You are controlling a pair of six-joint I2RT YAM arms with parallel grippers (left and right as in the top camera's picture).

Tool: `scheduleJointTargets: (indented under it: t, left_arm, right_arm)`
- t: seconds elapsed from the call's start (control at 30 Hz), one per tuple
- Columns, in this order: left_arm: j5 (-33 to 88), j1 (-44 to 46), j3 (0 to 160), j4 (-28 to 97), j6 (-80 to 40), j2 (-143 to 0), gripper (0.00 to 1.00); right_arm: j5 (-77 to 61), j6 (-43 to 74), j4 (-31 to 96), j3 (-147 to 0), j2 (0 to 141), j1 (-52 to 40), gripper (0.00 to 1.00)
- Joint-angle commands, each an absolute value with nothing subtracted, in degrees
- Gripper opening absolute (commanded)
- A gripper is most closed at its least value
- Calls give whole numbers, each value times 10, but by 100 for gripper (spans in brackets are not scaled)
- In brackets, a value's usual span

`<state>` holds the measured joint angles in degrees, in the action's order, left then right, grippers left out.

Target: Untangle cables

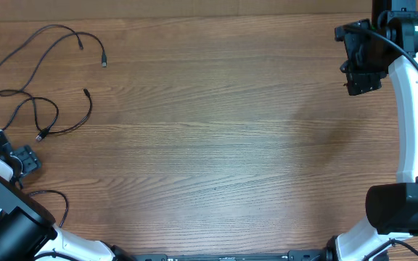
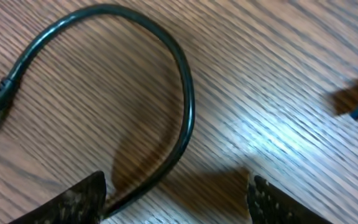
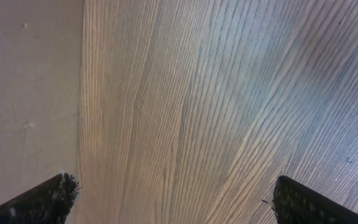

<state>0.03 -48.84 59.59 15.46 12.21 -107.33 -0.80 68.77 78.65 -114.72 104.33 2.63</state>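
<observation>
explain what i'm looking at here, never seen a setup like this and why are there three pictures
These are two robot arms working at a wooden table. The wide picture is taken from a camera fixed above the table. The other two come from small cameras on each arm's wrist, so the dark shapes at their bottom corners are that arm's own fingers.

The left hand sits low at the left edge, beside the cables: thin black cords with small plug ends, spread in loose loops that cross each other. Its wrist view shows one cord curving down toward the left finger, with the fingers apart and nothing clamped yet.

The right hand is at the far right corner, wide open, holding nothing; its camera sees bare wood and a plain grey-brown strip at the left.
</observation>
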Motion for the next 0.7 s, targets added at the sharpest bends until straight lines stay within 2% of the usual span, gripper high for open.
scheduleJointTargets:
  t: [0.0,0.3,0.43,0.47,0.53,0.6,0.67]
  left_arm:
    - [-15,-496,597,145,127,-1089,73]
    - [24,-509,597,139,126,-1119,62]
    - [24,-514,597,143,112,-1137,42]
    - [24,-518,597,143,92,-1139,30]
    - [23,-524,597,141,73,-1139,22]
    - [23,-530,597,141,59,-1139,18]
    - [23,-537,597,143,44,-1139,8]
  right_arm:
    - [0,686,786,-1148,1027,27,100]
    - [0,686,786,-1148,1027,27,100]
    - [0,686,786,-1148,1027,27,100]
    - [0,686,786,-1148,1027,27,100]
    - [0,686,786,-1148,1027,27,100]
    - [0,686,786,-1148,1027,27,100]
    - [0,686,786,-1148,1027,27,100]
